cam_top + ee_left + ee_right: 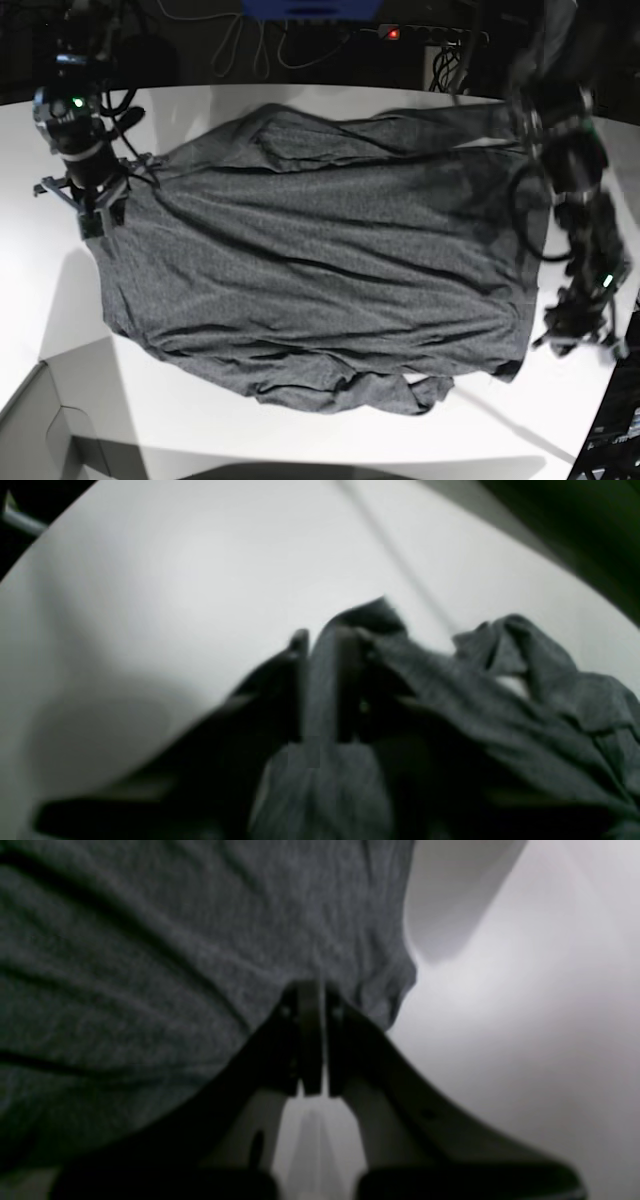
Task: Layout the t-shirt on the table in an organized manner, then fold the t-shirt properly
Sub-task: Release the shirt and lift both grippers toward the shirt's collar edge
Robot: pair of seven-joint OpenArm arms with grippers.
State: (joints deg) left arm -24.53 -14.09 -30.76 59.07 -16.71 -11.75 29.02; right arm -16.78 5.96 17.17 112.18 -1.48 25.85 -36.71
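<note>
The dark grey t-shirt (320,250) lies spread and wrinkled across the white table (230,440), its lower edge bunched. In the base view my right gripper (98,215) is at the shirt's left corner. In the right wrist view it (312,990) is shut, with the edge of the cloth (150,940) at its tips. My left gripper (572,343) is at the shirt's right edge. In the left wrist view it (325,640) is slightly open over the shirt (500,705), well above the table (150,605).
A grey box corner (50,430) sits at the front left of the table. Cables and a blue object (310,10) lie beyond the far edge. A thin seam line (400,555) runs across the tabletop.
</note>
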